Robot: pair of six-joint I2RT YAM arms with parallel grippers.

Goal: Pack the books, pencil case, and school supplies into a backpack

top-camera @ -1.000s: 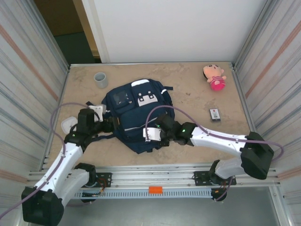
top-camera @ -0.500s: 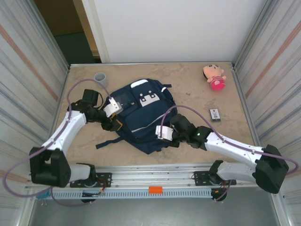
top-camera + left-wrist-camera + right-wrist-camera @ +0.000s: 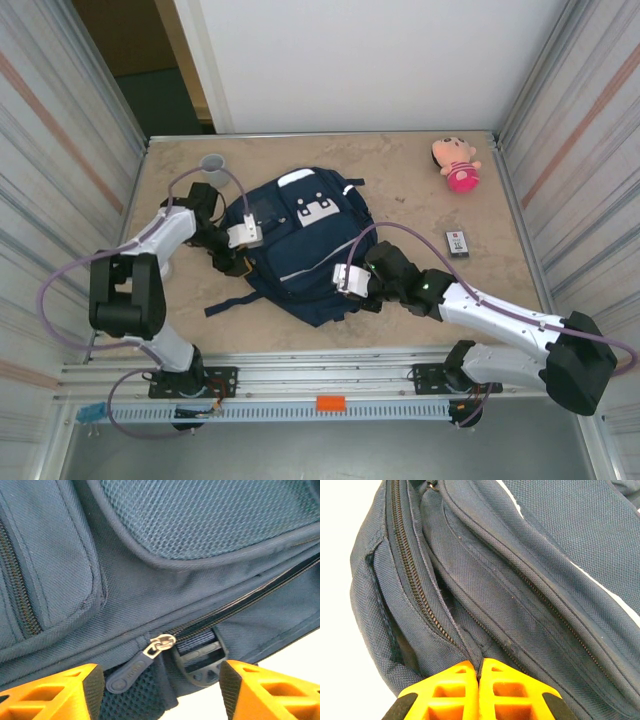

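Backpack (image 3: pixel 300 245) lies flat, front up, mid-desk (image 3: pixel 400 190), a bit toward the left edge. Straps trail off toward the near-left.

My left gripper (image 3: pixel 161 682) is at the backpack's left side with the jaws spread. The zip pull (image 3: pixel 160 644) and its dark tab (image 3: pixel 127 672) sit between the orange fingers (image 3: pixel 55 695), not touching either that I can see. A grey buckle (image 3: pixel 200 661) is just beside the pull. My fingertips run out of frame.

My right gripper (image 3: pixel 479 680) is at the backpack's near-right edge, pads pressed together right against a seam next to a zip line (image 3: pixel 415 590). I can't tell if any fabric is caught between them. From the top view this gripper is hidden under its wrist camera.

School supplies packet (image 3: pixel 457 243) lies toward the right edge, well apart from the backpack; markings too small to read.

Grey cup (image 3: pixel 212 162) is at the far-left corner, partly behind my cable. Plush doll (image 3: pixel 456 163) is at the far-right corner.
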